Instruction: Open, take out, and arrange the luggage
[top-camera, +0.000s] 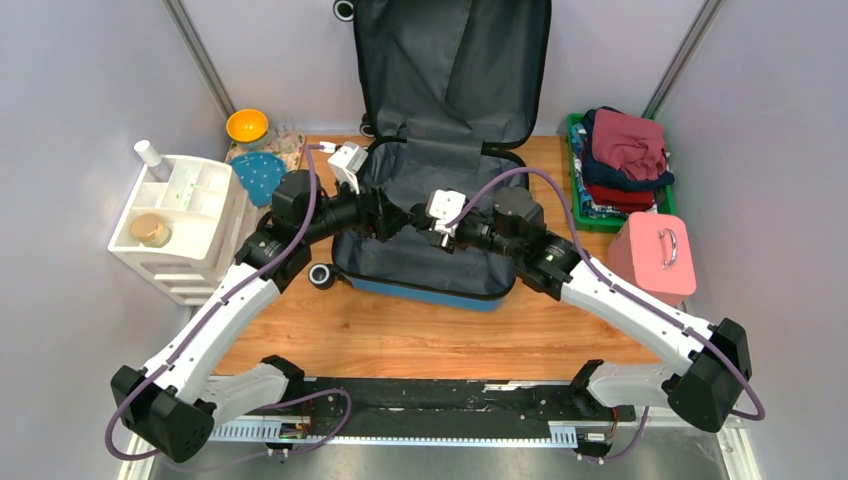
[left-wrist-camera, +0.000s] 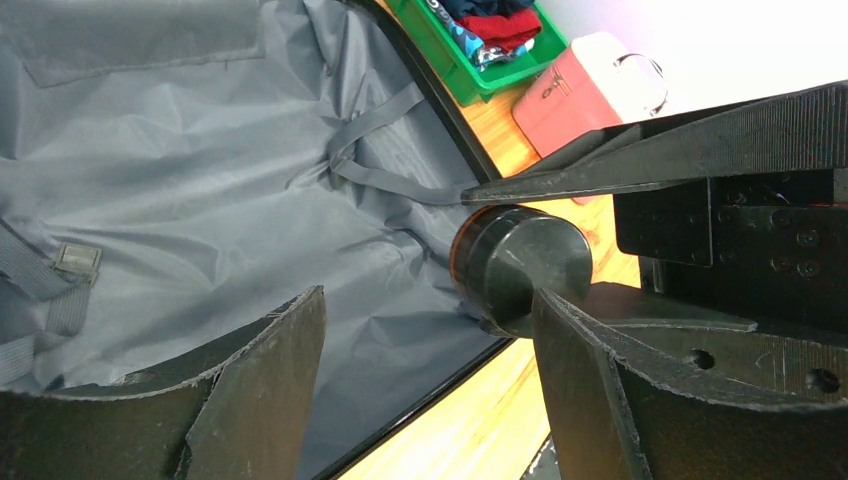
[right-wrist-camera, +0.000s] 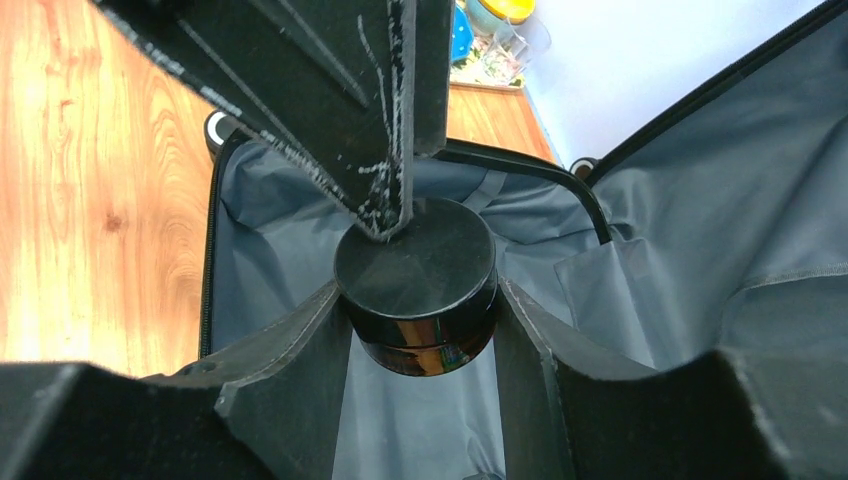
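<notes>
The luggage (top-camera: 450, 291), a blue hard-shell suitcase, lies open on the wooden table with its lid (top-camera: 450, 60) upright against the back wall and its grey lining (left-wrist-camera: 200, 180) bare. My right gripper (right-wrist-camera: 420, 292) is shut on a small dark jar with a black lid (right-wrist-camera: 416, 270) and holds it above the lining. My left gripper (left-wrist-camera: 428, 335) is open right beside the jar (left-wrist-camera: 520, 262). One of its fingers (right-wrist-camera: 385, 150) touches the jar's lid. In the top view both grippers meet over the middle of the suitcase, left (top-camera: 393, 222) and right (top-camera: 434, 233).
A white compartmented organiser (top-camera: 185, 220) stands at the left. An orange bowl (top-camera: 247, 125) and a blue dotted item (top-camera: 258, 172) are behind it. A green tray (top-camera: 575, 160) of folded clothes and a pink case (top-camera: 655, 255) are at the right. A black wheel (top-camera: 322, 276) sticks out at the suitcase's left corner.
</notes>
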